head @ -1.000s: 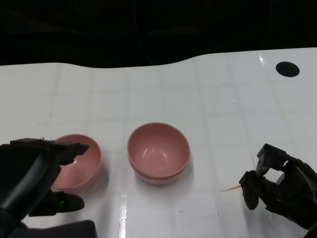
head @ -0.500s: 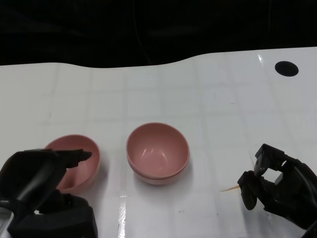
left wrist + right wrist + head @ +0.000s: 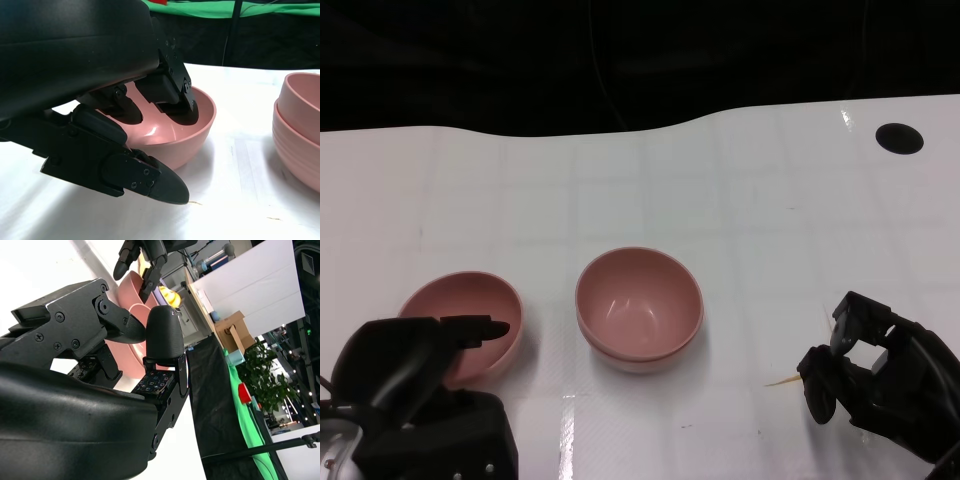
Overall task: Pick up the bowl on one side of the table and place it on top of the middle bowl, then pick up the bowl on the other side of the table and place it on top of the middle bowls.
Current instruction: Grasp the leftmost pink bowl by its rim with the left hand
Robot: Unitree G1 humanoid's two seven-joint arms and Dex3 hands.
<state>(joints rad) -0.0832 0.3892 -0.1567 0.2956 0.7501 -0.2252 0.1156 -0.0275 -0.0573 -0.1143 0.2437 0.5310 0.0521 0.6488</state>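
Head view shows the white table [image 3: 740,200] with the stacked middle bowls [image 3: 639,308], one pink bowl already nested in another, lying ahead of both hands and roughly between them. The side bowl [image 3: 470,322] sits just beside the stack on the left hand's side, directly under and ahead of the left hand [image 3: 415,375]. That hand is far nearer to it than the right hand [image 3: 875,375], which sits well apart on the other side of the stack.

In the left wrist view, the upper fingers [image 3: 172,97] reach over the side bowl's rim into its hollow, while a lower finger [image 3: 150,182] lies outside the wall near the table. So the hand straddles the near rim, fingers apart; I cannot tell whether they touch the bowl, and it looks not yet gripped. The bowl is round, so no axis matters: the move turns on closing across that rim, then carrying toward the stack.

The right hand's fingers are curled in, holding nothing.
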